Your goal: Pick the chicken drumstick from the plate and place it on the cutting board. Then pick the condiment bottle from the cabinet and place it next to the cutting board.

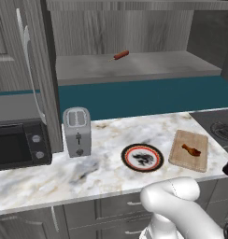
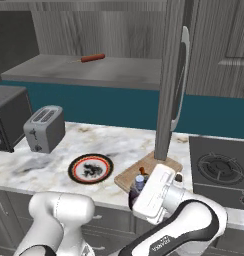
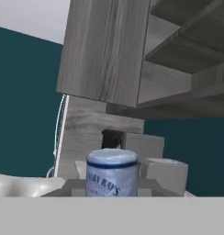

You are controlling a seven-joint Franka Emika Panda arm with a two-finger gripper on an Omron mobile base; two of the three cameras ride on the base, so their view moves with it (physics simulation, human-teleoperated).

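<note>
We've got the gripper (image 2: 142, 186) clamped on the bottle (image 2: 137, 187), bottom centre of the right view, drumstick (image 1: 191, 150) already on the board (image 1: 189, 150).

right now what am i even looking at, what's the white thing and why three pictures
The white thing is a robot arm on a rolling base in a computer-drawn kitchen. Two pictures come from cameras behind the arm, one to its left and one to its right. The third comes from a camera on its hand.

On the marble counter stand a toaster, a round plate and a wooden cutting board with a chicken drumstick lying on it. A thin red stick lies on the cabinet shelf above.

The gripper is shut on a small dark bottle near the cutting board's front edge. The hand camera looks right at its cap.
</note>
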